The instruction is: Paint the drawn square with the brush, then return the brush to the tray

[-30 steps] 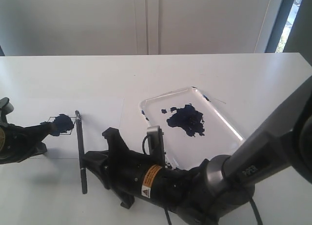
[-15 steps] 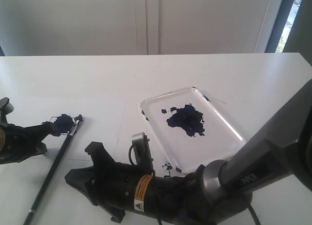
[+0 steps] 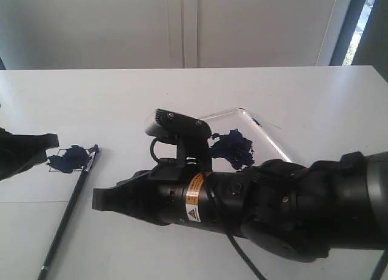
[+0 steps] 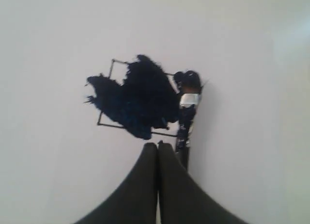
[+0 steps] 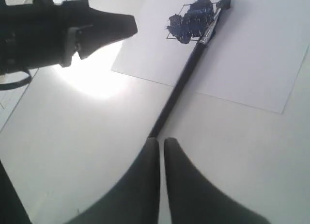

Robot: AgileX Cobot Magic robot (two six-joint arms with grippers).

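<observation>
We find left gripper (image 4: 157, 145) and right gripper (image 5: 158, 140) closed, empty; the brush (image 3: 67, 213) lies loose, tip apparently touching the drawn square (image 3: 68, 160).

Blotted blue-black, the small tilted square (image 3: 68, 160) met the brush (image 3: 68, 212) bristles at 3 o'clock; the handle lay flat toward 7. The paint-smeared white tray (image 3: 262, 134) sat well apart at 3 o'clock.

White table, pale wall, daylight from one corner

The white table (image 3: 303, 92) lay under the right pincer (image 3: 100, 199). Across it, off to the pincer's side, stood a pale wall (image 3: 182, 25) with vertical seams. Far back beyond the pincer's wrist, a dark-framed window (image 3: 364, 19) let in daylight. A bright glare patch (image 5: 94, 73) shone on the tabletop ahead of its tips.
</observation>
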